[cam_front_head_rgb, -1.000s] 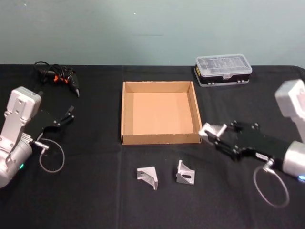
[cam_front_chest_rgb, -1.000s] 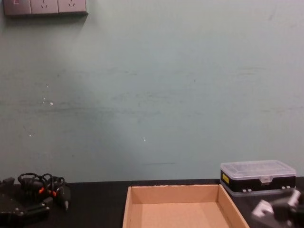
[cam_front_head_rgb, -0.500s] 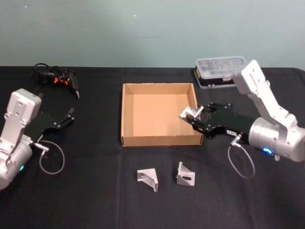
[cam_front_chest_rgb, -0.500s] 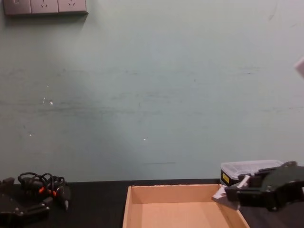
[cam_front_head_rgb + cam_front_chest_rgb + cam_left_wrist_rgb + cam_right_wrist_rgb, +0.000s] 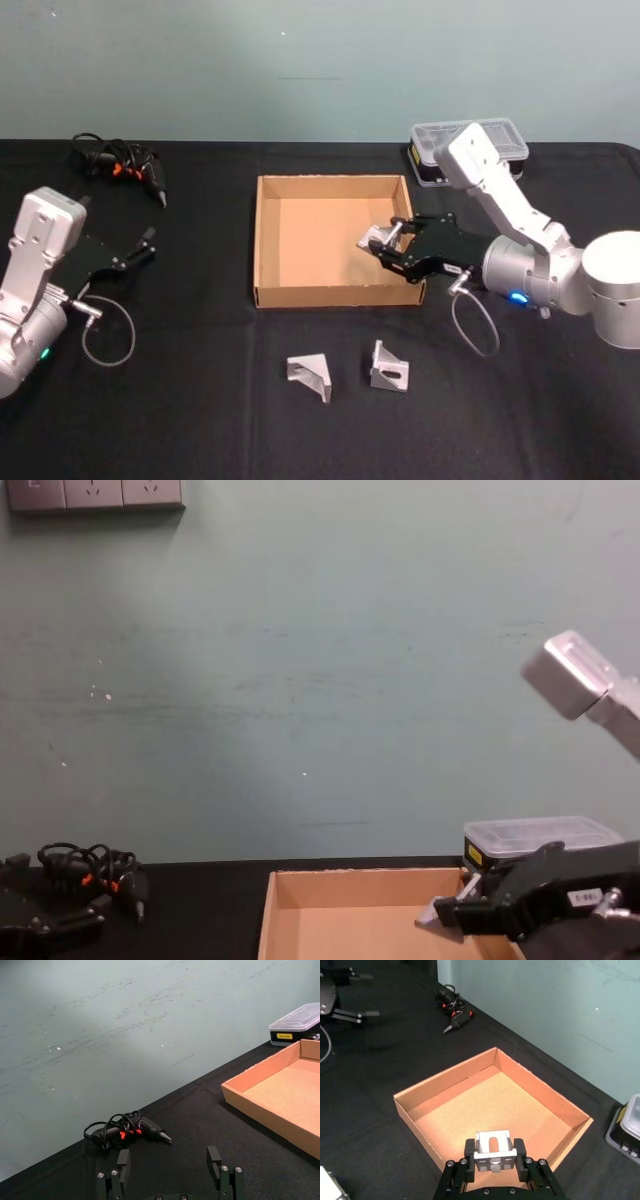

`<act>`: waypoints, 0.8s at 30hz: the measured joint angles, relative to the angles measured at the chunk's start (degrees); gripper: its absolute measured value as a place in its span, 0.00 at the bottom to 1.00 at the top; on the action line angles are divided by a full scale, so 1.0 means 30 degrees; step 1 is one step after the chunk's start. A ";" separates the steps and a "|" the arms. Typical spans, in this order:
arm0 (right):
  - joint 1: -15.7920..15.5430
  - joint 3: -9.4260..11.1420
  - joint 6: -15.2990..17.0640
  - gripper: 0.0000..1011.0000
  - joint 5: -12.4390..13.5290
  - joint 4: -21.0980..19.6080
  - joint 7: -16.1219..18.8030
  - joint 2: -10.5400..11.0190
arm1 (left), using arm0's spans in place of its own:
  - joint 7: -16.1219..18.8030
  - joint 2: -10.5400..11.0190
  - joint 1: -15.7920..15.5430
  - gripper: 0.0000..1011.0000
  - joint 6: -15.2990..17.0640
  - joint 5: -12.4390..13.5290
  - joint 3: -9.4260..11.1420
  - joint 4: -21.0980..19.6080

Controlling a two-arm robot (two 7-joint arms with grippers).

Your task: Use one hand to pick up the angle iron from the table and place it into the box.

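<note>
The pick-up part is judged done. One angle iron (image 5: 493, 1149) is clamped between the fingers of the right gripper (image 5: 388, 243), which are drawn in tight against its two sides. In the right wrist view its slotted face is turned toward the camera.

The piece is held off the table (image 5: 200, 400) and inside the outline of the box (image 5: 258, 240), over the right part of the cardboard floor, near the right wall. In the chest view it is seen at about rim level, so it is judged to be held clear of the floor and not yet set down. How high it hangs cannot be told exactly.

What is left for this piece is short: it is to be lowered a little, the fingers are to be opened, and the arm is to be drawn back over the wall without catching it. Nothing is seen lying on the box floor. Two other metal brackets (image 5: 310, 372) lie on the table just in front of the box, near each other but apart, so more of the same work may be left.

The left gripper (image 5: 143, 243) is parked low at the left side of the table, well apart from the box, its fingers spread wide with nothing between them.
</note>
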 joint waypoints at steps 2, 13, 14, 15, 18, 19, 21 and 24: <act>0.0231 -0.0153 0.0001 0.45 -0.0284 0.0479 0.0071 -0.0212 | 0.0000 0.0000 0.0000 0.99 0.0000 0.0000 0.0001 0.0000; 0.0970 -0.0353 -0.0122 0.45 -0.1170 0.2554 0.0290 -0.1071 | 0.0000 0.0000 0.0000 0.99 -0.0001 0.0000 0.0001 0.0000; 0.1052 -0.0332 -0.0160 0.45 -0.1241 0.2763 0.0322 -0.1181 | 0.0000 0.0000 0.0000 0.99 0.0000 0.0000 0.0001 0.0000; 0.1098 -0.0332 -0.0181 0.45 -0.1290 0.2855 0.0344 -0.1232 | 0.0000 0.0000 0.0000 0.99 -0.0001 0.0000 0.0001 0.0000; 0.1269 -0.0337 -0.0238 0.45 -0.1457 0.3156 0.0446 -0.1424 | 0.0000 0.0000 0.0000 0.99 0.0000 0.0000 0.0001 0.0000; 0.1310 -0.0343 -0.0247 0.45 -0.1505 0.3227 0.0468 -0.1472 | 0.0000 0.0000 0.0000 0.99 0.0000 0.0001 0.0001 0.0000; 0.1368 -0.0353 -0.0250 0.45 -0.1584 0.3327 0.0503 -0.1549 | 0.0000 0.0000 0.0001 0.99 0.0000 0.0000 0.0001 0.0000; 0.1479 -0.0375 -0.0222 0.45 -0.1756 0.3504 0.0583 -0.1684 | 0.0000 0.0000 0.0000 0.99 0.0000 0.0000 0.0000 0.0000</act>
